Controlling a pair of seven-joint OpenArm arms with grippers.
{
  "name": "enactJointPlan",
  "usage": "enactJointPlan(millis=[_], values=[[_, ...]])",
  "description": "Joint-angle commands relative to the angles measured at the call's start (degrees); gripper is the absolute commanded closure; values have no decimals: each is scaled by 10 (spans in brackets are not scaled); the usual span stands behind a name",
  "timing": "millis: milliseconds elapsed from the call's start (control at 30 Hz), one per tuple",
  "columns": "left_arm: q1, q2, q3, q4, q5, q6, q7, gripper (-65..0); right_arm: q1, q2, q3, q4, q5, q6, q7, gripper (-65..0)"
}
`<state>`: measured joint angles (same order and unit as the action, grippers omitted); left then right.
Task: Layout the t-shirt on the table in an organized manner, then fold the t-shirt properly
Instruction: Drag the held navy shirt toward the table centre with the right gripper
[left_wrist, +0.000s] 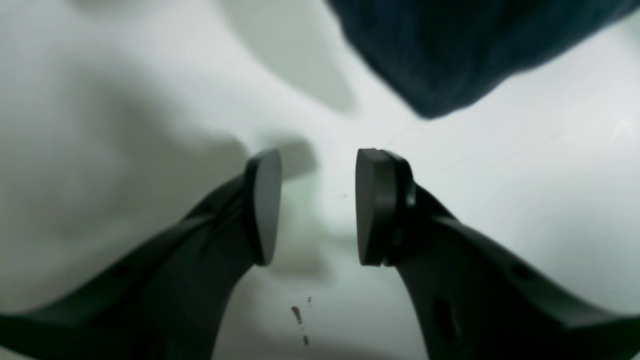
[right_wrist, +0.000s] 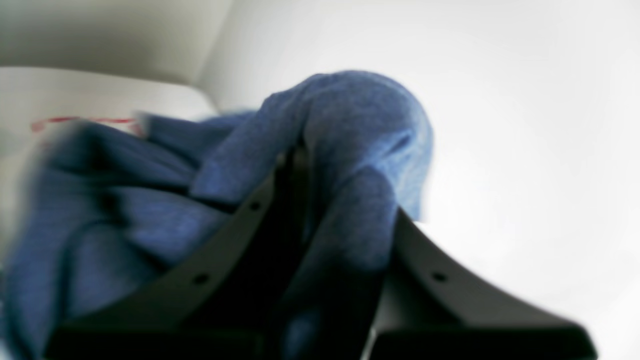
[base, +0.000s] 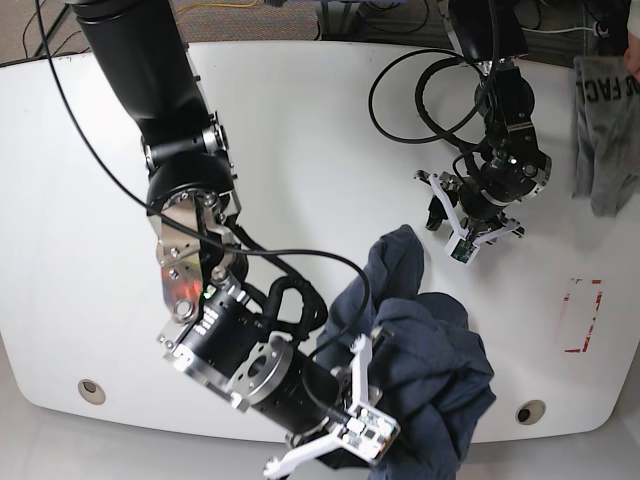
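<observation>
The blue t-shirt (base: 430, 340) hangs bunched from my right gripper, high over the white table (base: 300, 120). My right gripper (right_wrist: 300, 155) is shut on a fold of the t-shirt (right_wrist: 360, 120), and cloth drapes over both fingers. In the base view its tips (base: 380, 345) are buried in the cloth. My left gripper (left_wrist: 317, 205) is open and empty, low over bare table (left_wrist: 525, 175). A dark corner of the t-shirt (left_wrist: 450, 50) is just beyond its tips. In the base view this gripper (base: 436, 208) sits a little right of the shirt's top edge.
A grey garment (base: 600, 130) lies at the table's right edge. A red-outlined rectangle mark (base: 583, 316) is right of the shirt. Grommet holes sit at the front left (base: 92, 387) and front right (base: 528, 411). Black cables (base: 410, 90) loop behind the left arm. Small brown specks (left_wrist: 296, 314) mark the table.
</observation>
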<state>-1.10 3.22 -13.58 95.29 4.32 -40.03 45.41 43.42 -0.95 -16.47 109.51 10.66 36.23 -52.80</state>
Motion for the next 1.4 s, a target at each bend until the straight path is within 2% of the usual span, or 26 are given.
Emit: enactJointPlan(millis=[0, 167, 300, 500, 567, 667, 833, 1133, 1367], values=[[-12, 0, 1, 8, -8, 0, -11, -231, -21, 1, 3, 8, -5, -1, 7, -8], [-13, 0, 2, 8, -8, 0, -12, -231, -101, 2, 8, 9, -7, -1, 15, -14], [-13, 0, 2, 8, -8, 0, -12, -231, -160, 2, 28, 9, -7, -1, 41, -14], [-13, 0, 16, 3, -8, 0, -12, -232, -204, 11, 51, 10, -7, -3, 65, -30], [-13, -1, 23, -3, -8, 0, -12, -232, -213, 21, 55, 11, -7, -4, 65, -73], [-13, -1, 31, -14, -8, 0, -12, -232, -225, 35, 58, 12, -6, -4, 69, -187], [-24, -1, 39, -45, -8, 0, -21, -233, -244, 42, 80, 12, -2, -4, 69, -327], [-40, 0, 45, -115, -8, 0, -62, -235, -259, 44, 89, 12, -7, -4, 69, -344], [-44, 9, 45, -116, -6, 0, -62, -235, -255, 88, 94, 25, -7, -5, 69, -344]])
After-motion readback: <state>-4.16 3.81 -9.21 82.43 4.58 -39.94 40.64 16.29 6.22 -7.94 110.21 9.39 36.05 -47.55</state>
